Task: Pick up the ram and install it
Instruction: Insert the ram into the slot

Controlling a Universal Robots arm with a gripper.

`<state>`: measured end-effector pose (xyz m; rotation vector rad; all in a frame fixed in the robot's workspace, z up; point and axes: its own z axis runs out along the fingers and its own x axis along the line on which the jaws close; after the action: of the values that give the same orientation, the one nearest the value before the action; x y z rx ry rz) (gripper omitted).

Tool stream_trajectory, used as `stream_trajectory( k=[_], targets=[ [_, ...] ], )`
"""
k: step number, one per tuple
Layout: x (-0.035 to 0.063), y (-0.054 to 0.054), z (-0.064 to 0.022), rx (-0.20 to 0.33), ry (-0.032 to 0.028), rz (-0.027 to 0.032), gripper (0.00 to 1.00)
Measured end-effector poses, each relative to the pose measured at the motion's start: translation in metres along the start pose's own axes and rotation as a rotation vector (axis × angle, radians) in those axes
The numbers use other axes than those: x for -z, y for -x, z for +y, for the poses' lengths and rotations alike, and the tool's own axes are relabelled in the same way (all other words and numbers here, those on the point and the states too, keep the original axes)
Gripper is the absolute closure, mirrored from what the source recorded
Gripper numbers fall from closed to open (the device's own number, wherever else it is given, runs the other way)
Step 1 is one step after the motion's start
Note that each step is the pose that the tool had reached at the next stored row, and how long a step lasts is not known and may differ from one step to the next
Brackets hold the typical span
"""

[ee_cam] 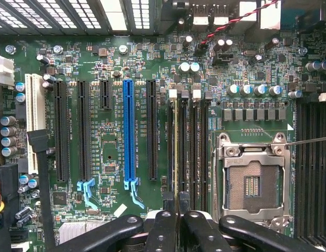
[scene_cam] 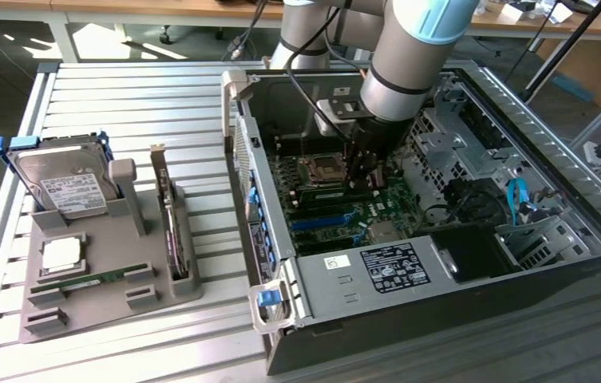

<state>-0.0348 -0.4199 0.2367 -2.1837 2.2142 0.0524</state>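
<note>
The ram [ee_cam: 176, 147] shows edge-on as a thin green-yellow line lying along one of the black memory slots [ee_cam: 192, 152] on the motherboard. Its near end runs in between my black fingers [ee_cam: 162, 226]. My gripper [ee_cam: 177, 212] is shut on the ram's narrow edge. In the exterior view my gripper [scene_cam: 362, 177] reaches down inside the open computer case [scene_cam: 555, 159], right beside the processor socket [scene_cam: 322, 169]. A green strip of the ram [scene_cam: 327, 194] lies along the slots under it.
The empty processor socket [ee_cam: 251, 181] sits right beside the memory slots. A blue expansion slot [ee_cam: 130, 131] and black ones lie on the other side. On the exterior view's left a grey fixture [scene_cam: 162, 295] holds a hard drive [scene_cam: 61, 187], a silver processor [scene_cam: 63, 254], an upright dark card [scene_cam: 172, 223] and another green stick [scene_cam: 92, 280].
</note>
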Motion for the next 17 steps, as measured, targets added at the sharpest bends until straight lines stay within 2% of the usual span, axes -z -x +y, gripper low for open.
stream_trajectory(
  k=[6,17],
  targets=[
    [0.0001,0.0000,-0.0037,0.000,0.0002,0.0003,0.88],
    [-0.0011,0.0000,-0.0039,0.000,0.0000,0.0001,0.88]
  ],
)
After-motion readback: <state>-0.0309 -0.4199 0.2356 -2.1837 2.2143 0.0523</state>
